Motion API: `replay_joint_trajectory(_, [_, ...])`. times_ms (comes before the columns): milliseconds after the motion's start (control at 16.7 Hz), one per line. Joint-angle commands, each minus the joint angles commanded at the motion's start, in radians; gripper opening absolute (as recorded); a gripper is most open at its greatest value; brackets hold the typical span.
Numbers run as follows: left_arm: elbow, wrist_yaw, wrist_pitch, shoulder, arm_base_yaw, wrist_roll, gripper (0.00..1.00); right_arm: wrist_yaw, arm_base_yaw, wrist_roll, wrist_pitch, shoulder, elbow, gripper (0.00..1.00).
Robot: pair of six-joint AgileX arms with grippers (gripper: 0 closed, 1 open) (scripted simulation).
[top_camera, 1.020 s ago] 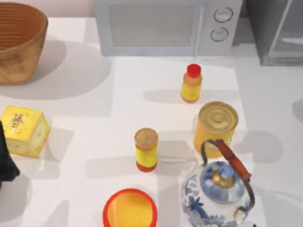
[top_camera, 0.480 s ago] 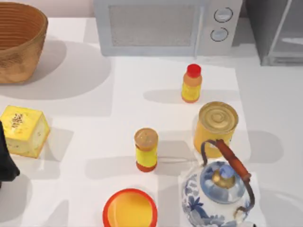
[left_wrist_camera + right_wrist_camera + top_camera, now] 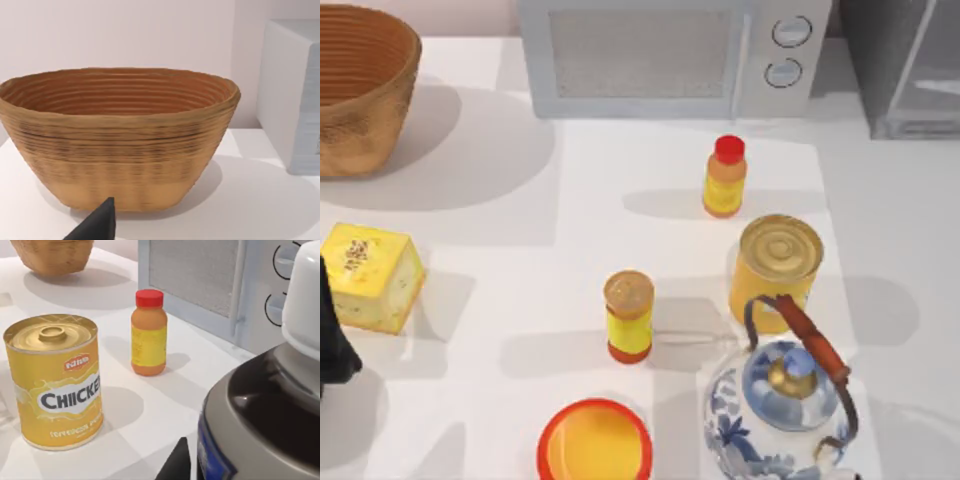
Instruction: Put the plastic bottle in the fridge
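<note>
Plastic bottle [image 3: 270, 405] sits close against my right claw [image 3: 177, 462], near the chicken can [image 3: 55, 380]; can't tell if it's clamped. Prob. light, smooth, slippery, squashy, so grip mid-body. Fridge [image 3: 905, 70]: tabletop [image 3: 520, 250] back-right corner. Left claw [image 3: 100, 222] parked by the basket [image 3: 120, 145], state unclear.

The left arm [image 3: 332, 335] sits as a dark shape at the table's far-left edge, toward the near side. One dark fingertip [image 3: 97, 224] of the left gripper pokes into its wrist view. A dark fingertip [image 3: 176, 462] of the right gripper appears in the right wrist view.
</note>
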Motion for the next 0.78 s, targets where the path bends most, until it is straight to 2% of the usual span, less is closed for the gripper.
replay_joint_trajectory(60, [0.0,0.0,0.0,0.0,0.0,0.0,1.0,0.001,0.122,0.002,0.011,-0.042,-0.021,0.01])
replay_joint_trajectory(180, [0.0,0.0,0.0,0.0,0.0,0.0,1.0,0.012,0.126,0.01,0.015,-0.053,-0.024,0.01])
replay_joint_trajectory(360, [0.0,0.0,0.0,0.0,0.0,0.0,1.0,0.094,0.156,0.083,0.042,-0.148,-0.054,0.01])
replay_joint_trajectory(540, [0.0,0.0,0.0,0.0,0.0,0.0,1.0,0.242,0.217,0.23,0.087,-0.339,-0.114,0.01])
replay_joint_trajectory(780, [0.0,0.0,0.0,0.0,0.0,0.0,1.0,0.538,0.336,0.516,0.163,-0.714,-0.235,0.01])
